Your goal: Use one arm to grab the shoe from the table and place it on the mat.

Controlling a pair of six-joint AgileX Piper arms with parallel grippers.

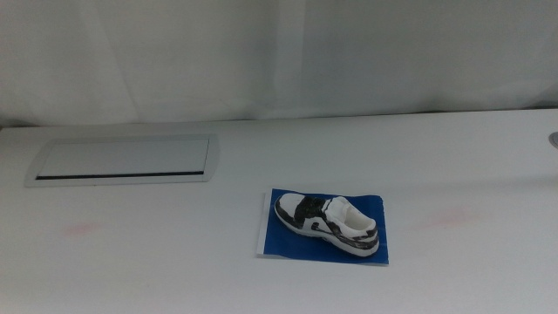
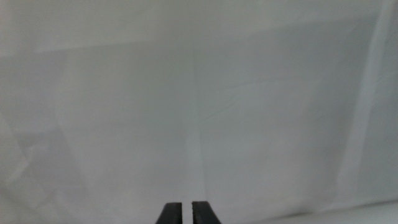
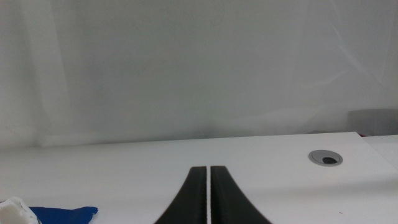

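Observation:
The white sneaker with black panels [image 1: 326, 224] lies on the dark-blue mat [image 1: 283, 237] at the table's front centre-right, toe to the left, heel to the right. Neither arm shows in the middle view. My left gripper [image 2: 186, 213] is shut and empty, facing a white backdrop. My right gripper [image 3: 208, 193] is shut and empty, held over the white table [image 3: 124, 168]; a corner of the mat [image 3: 65, 214] and a bit of the shoe [image 3: 15, 211] show at that view's edge.
A pale grey rectangular inset panel [image 1: 122, 160] lies in the table at the back left. A round grey cable port [image 3: 326, 158] sits near the table's right edge; it also shows in the middle view [image 1: 553, 138]. A white curtain hangs behind the table.

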